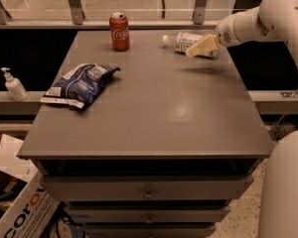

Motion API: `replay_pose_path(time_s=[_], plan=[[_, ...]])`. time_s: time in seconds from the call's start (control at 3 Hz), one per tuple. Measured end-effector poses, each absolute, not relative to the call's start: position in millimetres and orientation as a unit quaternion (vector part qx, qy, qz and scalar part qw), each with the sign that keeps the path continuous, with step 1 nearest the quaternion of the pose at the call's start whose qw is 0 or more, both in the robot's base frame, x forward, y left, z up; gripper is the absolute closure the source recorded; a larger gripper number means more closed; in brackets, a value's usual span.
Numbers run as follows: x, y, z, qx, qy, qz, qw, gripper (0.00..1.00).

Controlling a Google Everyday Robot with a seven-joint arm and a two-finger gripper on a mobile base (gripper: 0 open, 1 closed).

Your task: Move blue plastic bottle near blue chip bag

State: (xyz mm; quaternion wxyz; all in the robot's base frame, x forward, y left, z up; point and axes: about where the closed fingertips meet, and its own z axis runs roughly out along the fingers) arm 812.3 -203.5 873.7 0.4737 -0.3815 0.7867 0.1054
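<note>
The bottle (181, 40) lies on its side at the table's (159, 118) one o'clock corner, white cap pointing toward nine o'clock; the gripper (199, 47) sits over its four o'clock end, the arm reaching in from three o'clock; whether it is spread or closed on the bottle I cannot tell; the chip bag (79, 85) lies flat at nine o'clock, well apart from the bottle; a red can (119, 31) stands upright at eleven o'clock.
</note>
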Motion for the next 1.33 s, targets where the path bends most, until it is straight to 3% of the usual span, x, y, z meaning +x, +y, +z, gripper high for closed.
replay_pose_path(time_s=[0.67,1.0,1.33], plan=[[815.8,-206.6,848.4,-0.378,0.805,0.091,0.447,0.0],[812.7,-209.0,839.0,-0.375,0.811,0.093,0.439,0.15],[809.8,-210.5,837.9,-0.376,0.811,0.094,0.437,0.4]])
